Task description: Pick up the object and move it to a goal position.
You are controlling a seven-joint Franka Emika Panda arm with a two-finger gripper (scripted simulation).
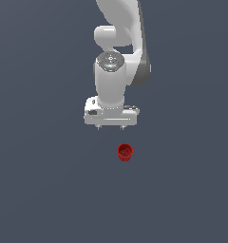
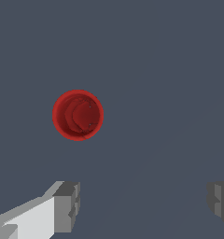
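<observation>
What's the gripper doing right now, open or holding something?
Gripper: open and empty, fingers spread wide. The small dark red ribbed cup sits apart on the grey floor, not between them.

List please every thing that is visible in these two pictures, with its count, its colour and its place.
cup: one, dark red, upright on the surface, mouth facing up, apart from the pincer and not between its fingers.
surface: one, plain dark grey-blue, under the cup and filling both views.
arm: one, white with grey joints, coming down from the top of the exterior view.
pincer: one, white body with grey fingers, open, holding nothing.
</observation>
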